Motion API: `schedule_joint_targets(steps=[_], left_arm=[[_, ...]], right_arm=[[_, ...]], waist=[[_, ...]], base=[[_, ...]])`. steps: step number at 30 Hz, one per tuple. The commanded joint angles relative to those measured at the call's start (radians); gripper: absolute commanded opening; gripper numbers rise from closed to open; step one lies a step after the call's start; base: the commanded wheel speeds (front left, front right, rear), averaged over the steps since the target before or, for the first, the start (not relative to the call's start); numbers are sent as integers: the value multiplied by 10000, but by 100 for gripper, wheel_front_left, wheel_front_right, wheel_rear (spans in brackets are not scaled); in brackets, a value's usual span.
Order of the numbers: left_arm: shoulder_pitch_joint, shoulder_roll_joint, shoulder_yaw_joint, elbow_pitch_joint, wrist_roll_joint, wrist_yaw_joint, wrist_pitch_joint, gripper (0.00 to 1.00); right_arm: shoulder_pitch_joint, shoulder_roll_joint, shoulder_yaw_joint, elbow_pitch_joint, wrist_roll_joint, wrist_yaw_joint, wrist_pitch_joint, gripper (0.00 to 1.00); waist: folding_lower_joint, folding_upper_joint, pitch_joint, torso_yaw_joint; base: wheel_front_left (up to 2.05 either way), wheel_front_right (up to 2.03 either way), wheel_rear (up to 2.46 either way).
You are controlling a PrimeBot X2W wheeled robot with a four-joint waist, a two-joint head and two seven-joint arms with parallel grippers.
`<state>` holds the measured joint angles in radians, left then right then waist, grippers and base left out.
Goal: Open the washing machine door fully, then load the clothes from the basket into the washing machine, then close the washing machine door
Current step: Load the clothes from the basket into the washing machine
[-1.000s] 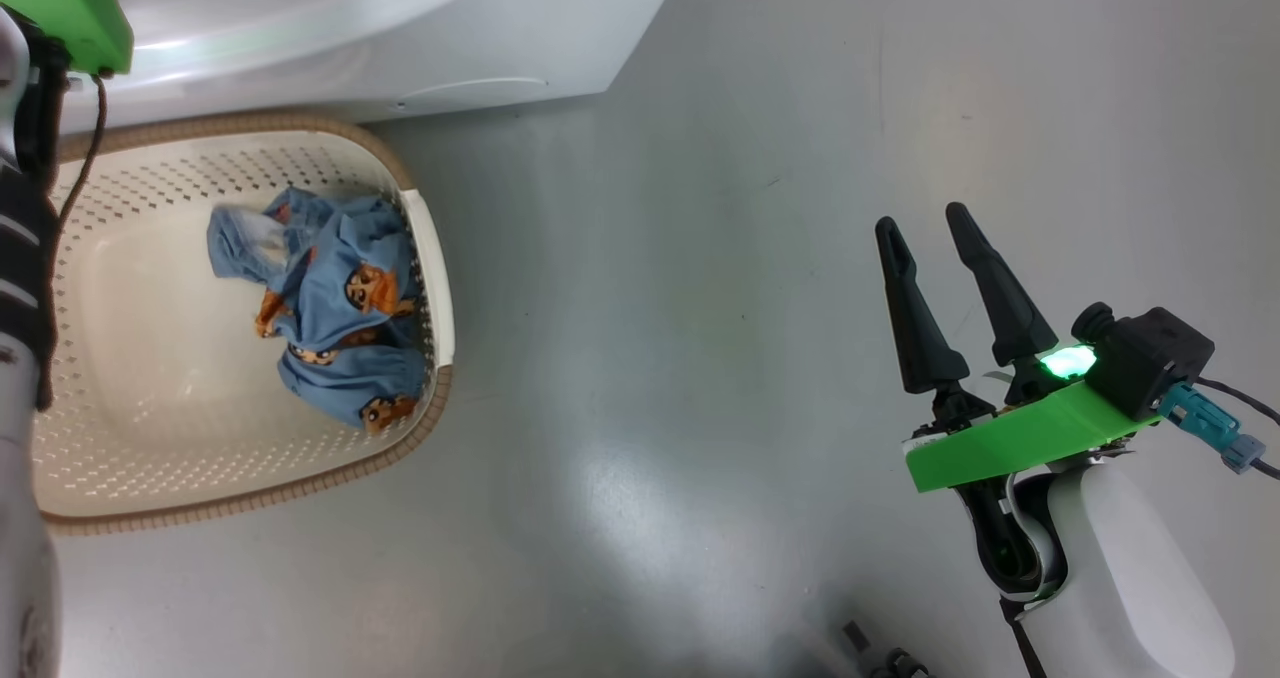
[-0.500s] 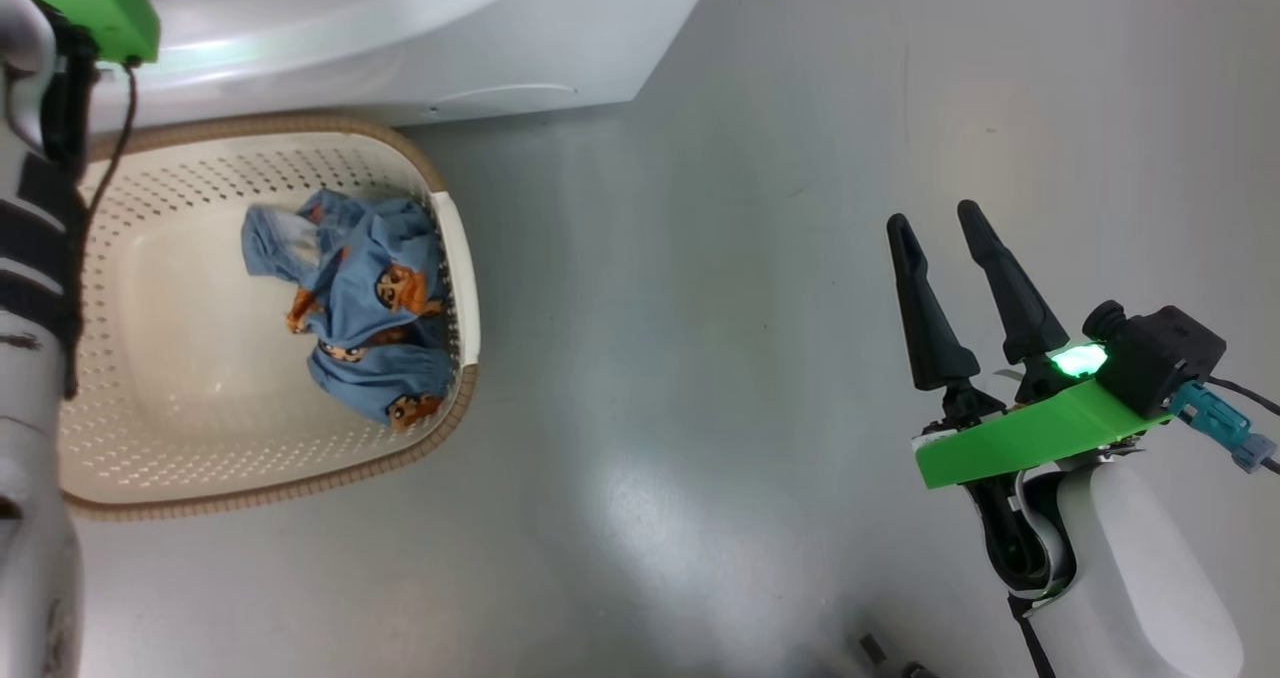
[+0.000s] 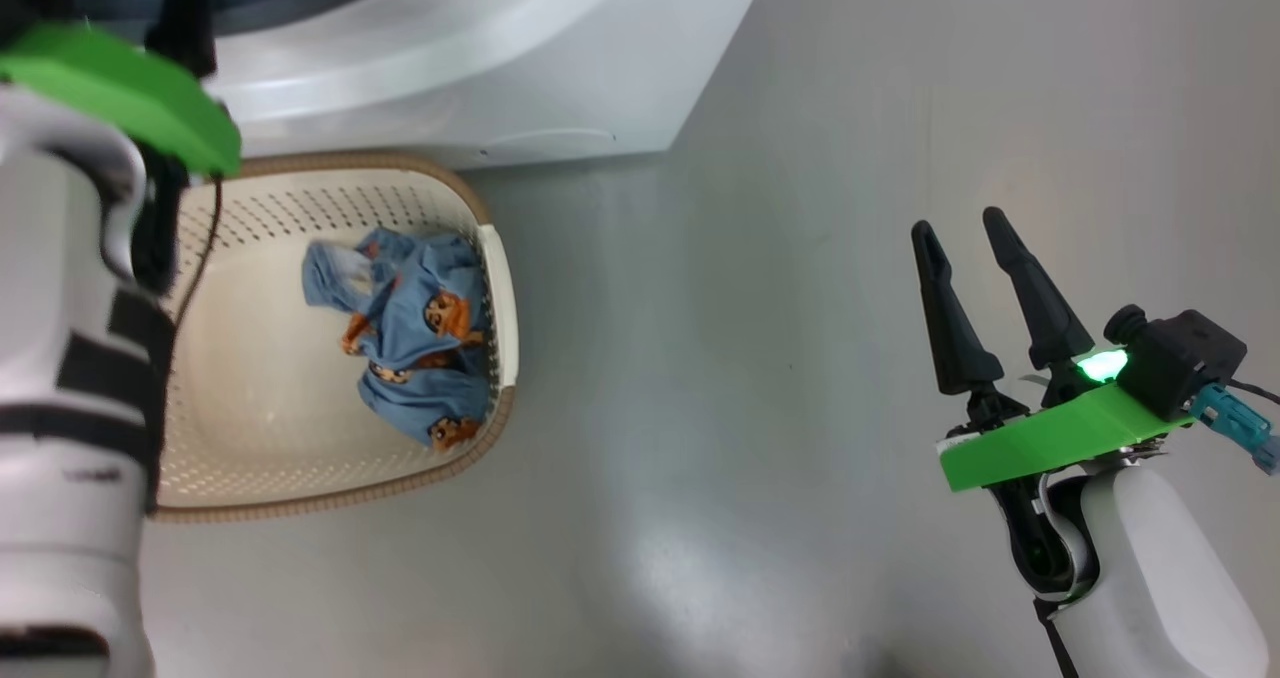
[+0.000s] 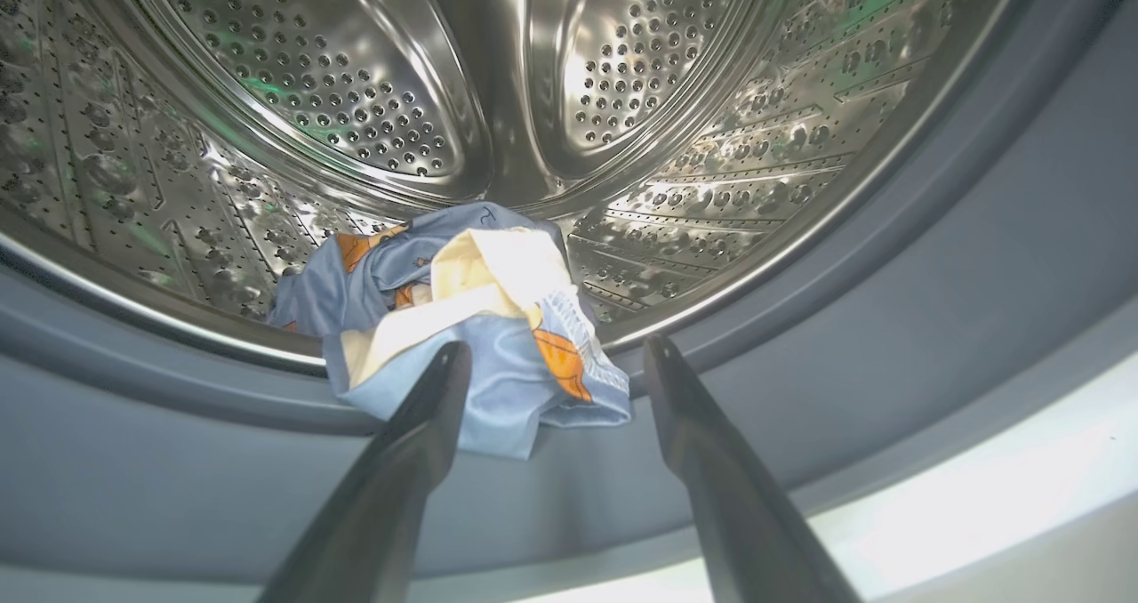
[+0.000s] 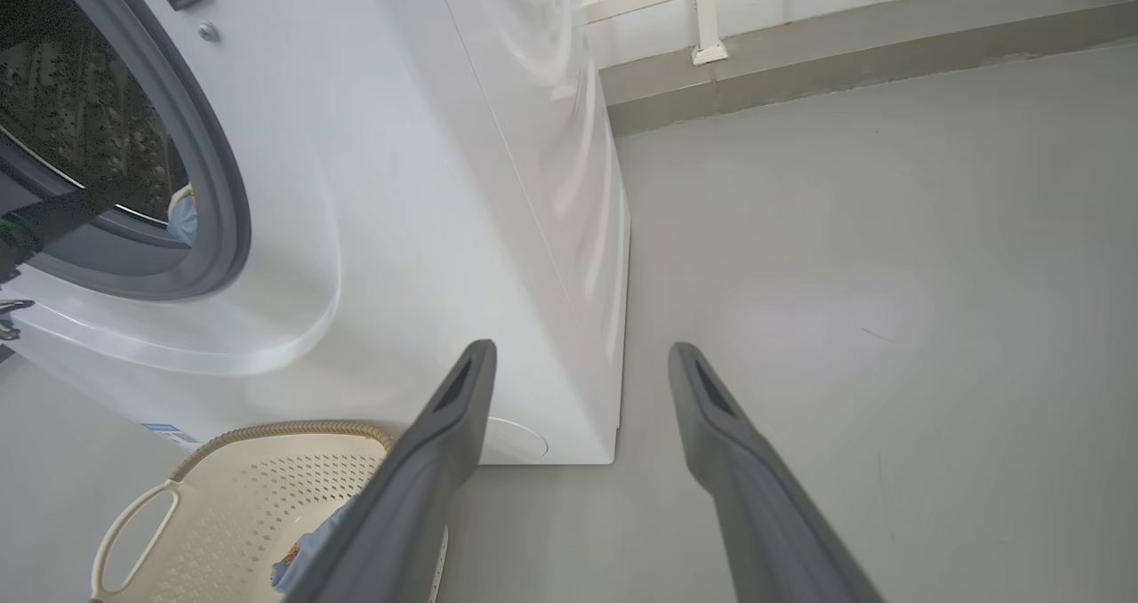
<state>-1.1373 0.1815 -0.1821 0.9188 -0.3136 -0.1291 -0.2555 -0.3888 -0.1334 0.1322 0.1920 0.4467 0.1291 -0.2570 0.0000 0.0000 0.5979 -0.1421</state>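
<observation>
One cream-and-blue bundle [image 4: 462, 318] lies crumpled on the lip of the perforated steel drum [image 4: 356, 96] and overhangs the smooth grey gasket [image 4: 978, 229]. It sits just beyond the left gripper [image 4: 556, 347], whose fingers are parted and empty. The other bundle [image 3: 415, 343] rests against a wall of the perforated basket [image 3: 330, 203]. The right gripper [image 3: 957, 221], spread wide, hangs over bare floor [image 3: 750, 358], well apart.

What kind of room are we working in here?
Probably a laundry or utility room: a white front-loading washing machine stands on a bare grey floor, and a cream basket holding clothes sits at its foot.
</observation>
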Motion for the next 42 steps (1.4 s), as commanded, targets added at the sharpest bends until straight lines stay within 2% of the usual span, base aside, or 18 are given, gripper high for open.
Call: schedule_joint_targets(steps=[1, 8, 19, 33, 42], left_arm=[[553, 416, 342, -555, 48, -14, -61, 100], [2575, 80, 1108, -1844, 241, -14, -62, 100], [5389, -335, 1747, -3582, 881, -15, -62, 100], [8617, -514, 2468, -5387, 1190, -15, -62, 100], [10867, -831, 2932, -7081, 1342, -15, -62, 100]], right_arm=[[412, -100, 153, -141, 25, 16, -48, 100], [877, -385, 109, 21, 13, 16, -48, 100], [1678, -793, 14, 252, 55, 16, -48, 100], [2768, -1021, -255, 229, 99, 16, -48, 100], [3695, -1002, -599, 117, 78, 16, -48, 100]], waist=[[0, 0, -441, 176], [0, 0, -1419, 476], [0, 0, -2801, 893], [0, 0, -4078, 1042], [0, 0, -4734, 1113]], base=[[0, 0, 0], [0, 0, 0], [0, 0, 0], [0, 0, 0], [0, 0, 0]])
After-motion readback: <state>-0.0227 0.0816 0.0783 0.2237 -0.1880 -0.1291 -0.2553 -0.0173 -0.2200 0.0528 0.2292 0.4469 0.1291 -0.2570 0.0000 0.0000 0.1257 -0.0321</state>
